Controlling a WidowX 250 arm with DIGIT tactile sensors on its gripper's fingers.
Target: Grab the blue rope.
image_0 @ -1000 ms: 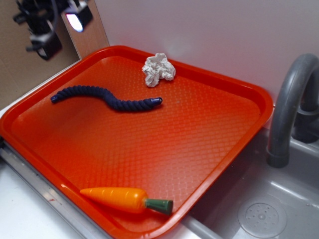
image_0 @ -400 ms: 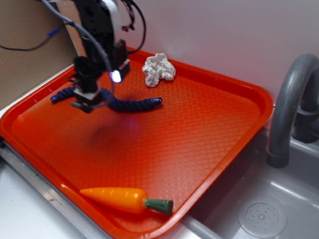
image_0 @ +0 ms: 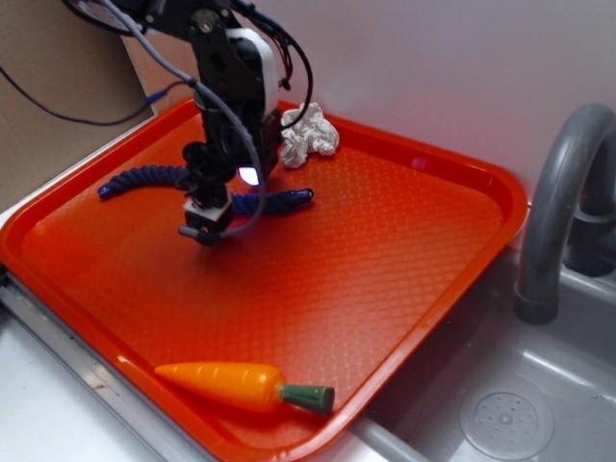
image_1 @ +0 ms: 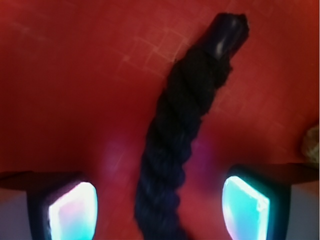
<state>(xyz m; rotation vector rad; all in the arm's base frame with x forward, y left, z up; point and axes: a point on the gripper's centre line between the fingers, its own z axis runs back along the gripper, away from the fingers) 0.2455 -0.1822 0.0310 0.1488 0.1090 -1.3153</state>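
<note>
The approach is nearly done: the hand (image_0: 205, 231) hangs low over the orange tray (image_0: 404, 289), jaws spread wide and empty, straddling the blue rope (image_1: 185, 130), which lies curved along the tray's far side. Next it likely needs a short straight descent, then a close on the cord. A second ago the arm was up in the far-left corner; it has since swung in over the rope.

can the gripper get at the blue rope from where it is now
Probably yes: the gripper is open, its fingers either side of the blue rope, nothing between them on the tray.
</note>
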